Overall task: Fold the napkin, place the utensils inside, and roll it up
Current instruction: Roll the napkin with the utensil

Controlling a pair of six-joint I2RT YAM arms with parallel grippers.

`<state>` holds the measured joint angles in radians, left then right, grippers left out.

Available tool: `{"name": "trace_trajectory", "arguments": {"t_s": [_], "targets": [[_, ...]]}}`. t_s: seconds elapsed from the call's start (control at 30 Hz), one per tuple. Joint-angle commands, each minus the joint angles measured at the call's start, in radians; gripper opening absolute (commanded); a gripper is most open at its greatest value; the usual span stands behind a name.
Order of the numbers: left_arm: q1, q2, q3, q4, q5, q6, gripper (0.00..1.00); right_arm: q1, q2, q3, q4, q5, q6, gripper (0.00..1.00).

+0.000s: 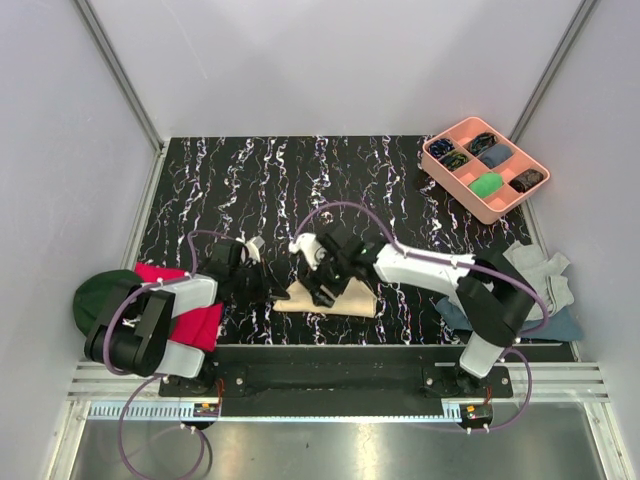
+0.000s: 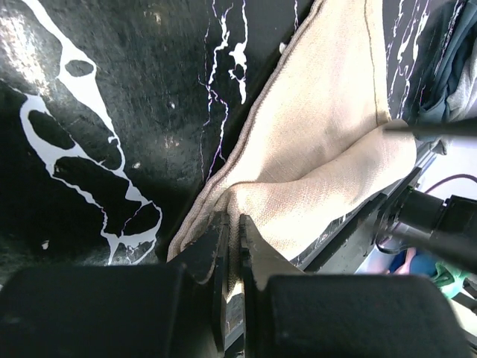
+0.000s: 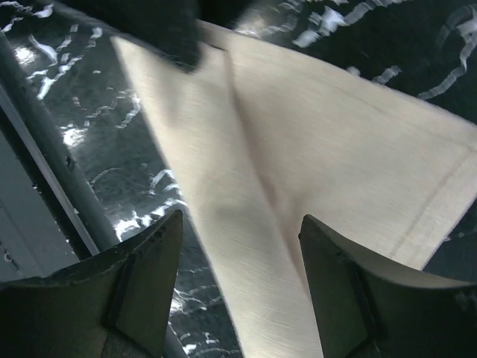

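Robot laboratory test cell. Indicators: white enclosure panels [image 1: 330, 60] in aluminium framing [image 1: 118, 70]; black marbled tabletop [image 1: 300, 180]; left arm [image 1: 165, 310] and right arm [image 1: 430, 268] bolted to a metal base rail [image 1: 340, 378]; exposed purple cabling [image 1: 345, 205]; pink compartment tray [image 1: 452, 131].

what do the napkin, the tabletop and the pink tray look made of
Napkin: woven cloth, matte beige, probably linen or cotton; coarse weave and stitched hem show.
Tabletop: hard, glossy black with white veins and glare; marble or marble-look laminate, cannot tell.
Pink tray: smooth, uniform colour, likely moulded plastic.
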<state>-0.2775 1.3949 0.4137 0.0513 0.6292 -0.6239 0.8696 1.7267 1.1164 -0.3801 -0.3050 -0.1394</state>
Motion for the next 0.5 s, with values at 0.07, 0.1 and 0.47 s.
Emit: {"name": "trace_trajectory", "arguments": {"t_s": [0.07, 0.1, 0.47], "targets": [[-0.003, 0.039, 0.037, -0.044, -0.036, 0.024, 0.04, 0.135, -0.044, -0.043, 0.075, 0.245, -0.068, 0.74], [-0.003, 0.039, 0.039, -0.045, -0.037, 0.026, 0.04, 0.147, -0.041, -0.049, 0.076, 0.26, -0.071, 0.74], [-0.003, 0.042, 0.063, -0.08, -0.042, 0.043, 0.04, 0.175, 0.04, -0.063, 0.078, 0.251, -0.088, 0.63]]}}
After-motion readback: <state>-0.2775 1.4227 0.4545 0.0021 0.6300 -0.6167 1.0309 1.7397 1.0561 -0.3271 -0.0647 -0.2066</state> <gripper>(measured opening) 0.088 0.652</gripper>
